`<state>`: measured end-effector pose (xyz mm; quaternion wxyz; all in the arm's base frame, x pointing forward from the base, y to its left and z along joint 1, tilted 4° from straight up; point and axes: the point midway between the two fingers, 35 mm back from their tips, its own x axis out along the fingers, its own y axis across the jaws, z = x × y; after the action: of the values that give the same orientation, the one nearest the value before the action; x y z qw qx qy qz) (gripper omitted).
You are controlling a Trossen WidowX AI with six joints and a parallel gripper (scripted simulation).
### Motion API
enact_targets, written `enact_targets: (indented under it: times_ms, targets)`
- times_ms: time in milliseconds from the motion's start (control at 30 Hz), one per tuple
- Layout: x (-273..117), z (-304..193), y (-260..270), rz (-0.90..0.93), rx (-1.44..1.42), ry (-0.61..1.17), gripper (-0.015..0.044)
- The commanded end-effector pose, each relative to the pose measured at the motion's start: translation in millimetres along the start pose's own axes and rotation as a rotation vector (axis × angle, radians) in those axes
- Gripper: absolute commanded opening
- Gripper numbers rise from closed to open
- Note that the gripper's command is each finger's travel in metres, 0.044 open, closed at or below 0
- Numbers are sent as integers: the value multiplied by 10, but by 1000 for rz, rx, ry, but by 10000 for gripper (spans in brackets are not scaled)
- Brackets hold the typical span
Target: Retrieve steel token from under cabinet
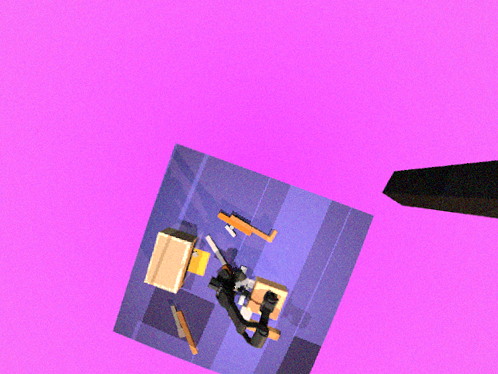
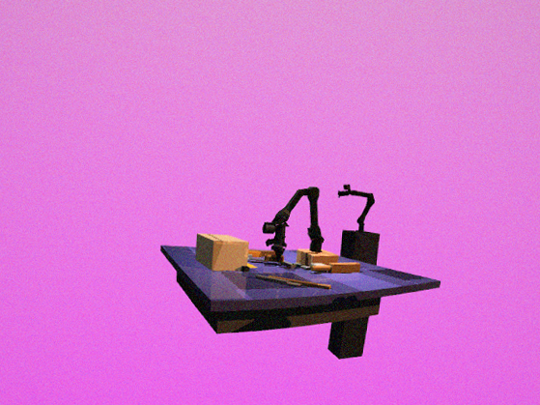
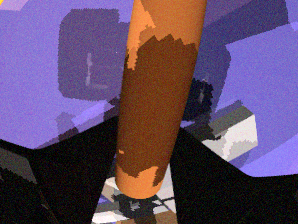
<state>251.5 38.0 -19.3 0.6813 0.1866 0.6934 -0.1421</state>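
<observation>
Top view: tan box cabinet [image 1: 169, 262] [image 2: 222, 253], sat upright, nine o'clock; flat yellow marked area [image 1: 199, 264] [image 2: 252, 266], lay at its three. Orange-handled tool [image 1: 216, 251] [image 3: 160, 100], was gripped, pale end toward eleven.
</observation>
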Motion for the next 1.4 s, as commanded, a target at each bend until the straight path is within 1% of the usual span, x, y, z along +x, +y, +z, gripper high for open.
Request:
enact_targets:
  times_ms: [0, 1367]
  targets:
    - [-27, 38, 3, 7, -5, -17, 0]
    - [-28, 237, -336, 4, -5, -19, 0]
